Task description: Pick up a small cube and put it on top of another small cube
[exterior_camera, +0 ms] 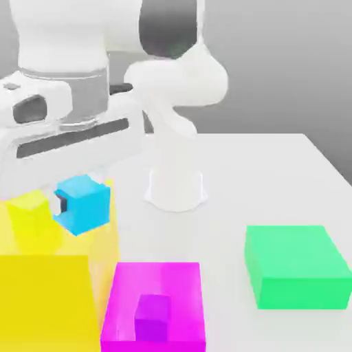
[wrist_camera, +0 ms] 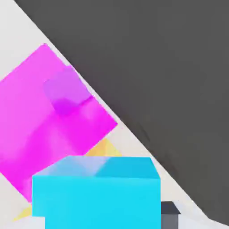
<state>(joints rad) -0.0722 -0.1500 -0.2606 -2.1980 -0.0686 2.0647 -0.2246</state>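
yellow block (exterior_camera: pixel 41 295), exterior view's left, small yellow cube (exterior_camera: pixel 29 210) on top | gripper (exterior_camera: pixel 69 199) closed on cyan cube (exterior_camera: pixel 84 203), held in air just beside yellow cube, above block | magenta block (exterior_camera: pixel 155 302) centre, small purple cube (exterior_camera: pixel 152 316) on it | green block (exterior_camera: pixel 297 267) right, well apart
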